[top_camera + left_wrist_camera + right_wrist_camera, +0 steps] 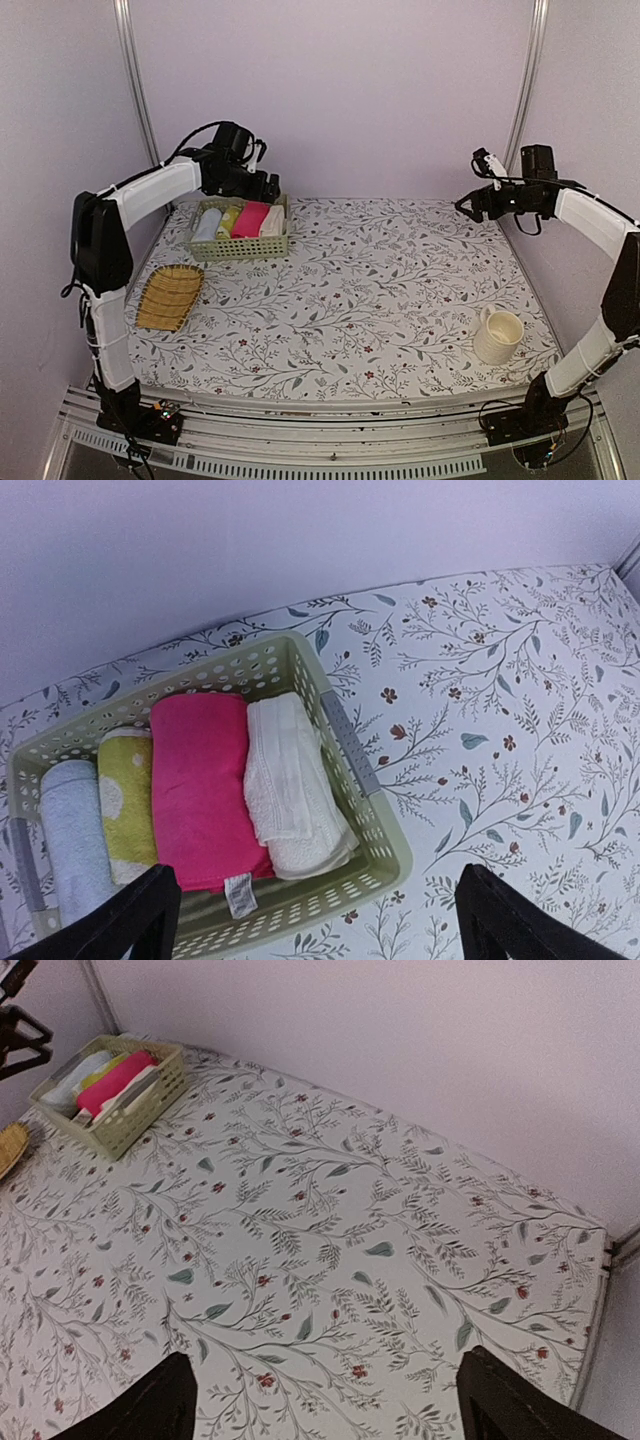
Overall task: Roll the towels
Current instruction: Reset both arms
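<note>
The pink towel with its small white tag lies folded in a pale green perforated basket, and the cream-white towel lies beside it on the right. Both show in the top view, the pink towel and the cream-white towel. My left gripper hovers open and empty above the basket's near right corner; it is at the back left in the top view. My right gripper is open and empty, held high over the back right of the table.
The basket also holds a pale blue roll and a yellow-green cloth. A woven straw mat lies at the left. A cream mug stands at the front right. The floral tablecloth covers the table.
</note>
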You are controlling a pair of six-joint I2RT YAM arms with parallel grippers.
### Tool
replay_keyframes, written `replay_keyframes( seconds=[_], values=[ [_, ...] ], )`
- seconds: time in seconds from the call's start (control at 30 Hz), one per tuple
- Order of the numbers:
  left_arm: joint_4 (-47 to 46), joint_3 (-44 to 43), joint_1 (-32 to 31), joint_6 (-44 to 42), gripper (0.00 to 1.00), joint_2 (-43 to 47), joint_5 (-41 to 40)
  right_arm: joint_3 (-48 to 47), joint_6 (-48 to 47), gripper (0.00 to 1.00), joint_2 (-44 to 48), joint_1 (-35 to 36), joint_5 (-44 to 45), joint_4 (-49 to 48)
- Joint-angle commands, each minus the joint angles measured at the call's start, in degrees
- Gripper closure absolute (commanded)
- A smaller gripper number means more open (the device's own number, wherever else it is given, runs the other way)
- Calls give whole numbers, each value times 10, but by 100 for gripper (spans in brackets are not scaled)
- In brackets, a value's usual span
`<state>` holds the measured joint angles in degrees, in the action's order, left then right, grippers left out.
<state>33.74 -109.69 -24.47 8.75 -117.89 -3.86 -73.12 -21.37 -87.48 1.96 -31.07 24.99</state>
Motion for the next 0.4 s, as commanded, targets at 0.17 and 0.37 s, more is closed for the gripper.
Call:
replay_keyframes(
  seconds=[0.17,0.37],
  values=[
    [-72,127,-9,-73,2,181,-31,-77,175,1,21,-25,208,-98],
    [-148,248,-8,-87,2,263,-45,-28,166,2,56,-25,153,-144]
  ],
)
